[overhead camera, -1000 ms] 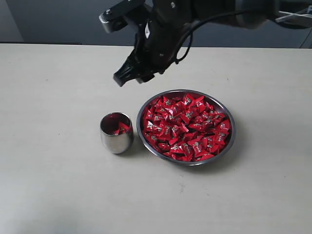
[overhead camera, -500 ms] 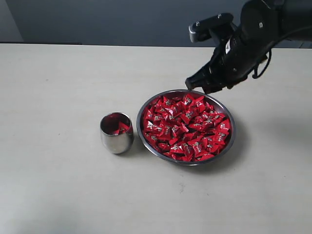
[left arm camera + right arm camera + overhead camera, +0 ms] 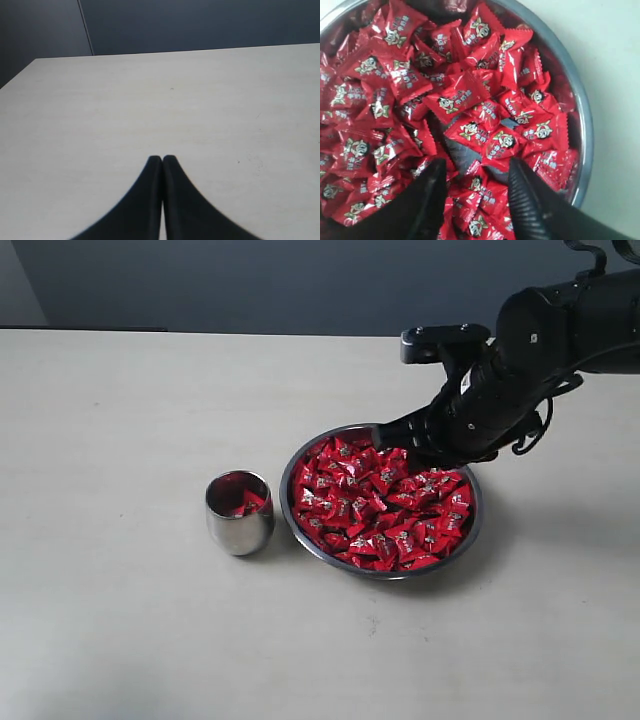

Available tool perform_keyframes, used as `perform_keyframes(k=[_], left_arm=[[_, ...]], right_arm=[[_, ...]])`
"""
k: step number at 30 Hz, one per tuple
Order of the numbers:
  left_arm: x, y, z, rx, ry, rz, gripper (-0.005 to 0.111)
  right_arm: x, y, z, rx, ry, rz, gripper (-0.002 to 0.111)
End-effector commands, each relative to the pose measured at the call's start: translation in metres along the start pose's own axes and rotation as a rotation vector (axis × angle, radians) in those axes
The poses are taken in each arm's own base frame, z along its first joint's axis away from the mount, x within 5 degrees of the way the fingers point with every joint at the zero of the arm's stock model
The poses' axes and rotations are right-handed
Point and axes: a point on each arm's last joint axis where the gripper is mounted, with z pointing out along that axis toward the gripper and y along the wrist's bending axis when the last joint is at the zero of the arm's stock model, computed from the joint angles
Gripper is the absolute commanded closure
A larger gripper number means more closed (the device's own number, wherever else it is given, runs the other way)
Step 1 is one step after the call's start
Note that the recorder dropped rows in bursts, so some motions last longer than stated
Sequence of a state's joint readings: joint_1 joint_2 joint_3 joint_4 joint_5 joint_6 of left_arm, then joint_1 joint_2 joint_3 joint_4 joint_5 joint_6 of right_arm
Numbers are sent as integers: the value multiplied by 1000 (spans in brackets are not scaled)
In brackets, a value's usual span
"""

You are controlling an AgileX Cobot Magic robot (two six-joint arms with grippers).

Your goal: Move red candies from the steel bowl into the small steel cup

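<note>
Right wrist view: red candies point(image 3: 465, 95) heaped in steel bowl point(image 3: 584, 125), right of small steel cup point(image 3: 239, 525). Right pincer point(image 3: 476, 167) open, low over heap; left pincer point(image 3: 162, 160) closed, empty, over counter point(image 3: 150, 100). Risk: slick wrappers slip, or several snag and spill beside narrow cup.

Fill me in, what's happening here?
The right pincer hangs open low over the red candies in the steel bowl, near its far side, with nothing gripped yet. The small steel cup stands beside the bowl with a few candies inside. The left pincer is shut over the table.
</note>
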State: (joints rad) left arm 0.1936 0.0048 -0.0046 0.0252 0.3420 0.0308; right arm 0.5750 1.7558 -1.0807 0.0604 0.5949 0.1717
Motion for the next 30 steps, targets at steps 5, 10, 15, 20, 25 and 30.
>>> perform_keyframes(k=[5,10,15,20,25,30], left_arm=[[1,0,0,5,-8,2,106],[1,0,0,5,-8,2,106],[1,0,0,5,-8,2,106],[1,0,0,5,-8,2,106],[1,0,0,5,-8,2,106],[1,0,0,5,-8,2,106]], right_arm=[[6,-2,3,12,45,205,69],[14,-5,10,17,42,365,69],[23,-7,17,20,34,503,69],[17,-6,18,-17,-43,665,69],[15,-6,17,-33,-65,759,69],[15,-6,18,-32,-61,801,69]])
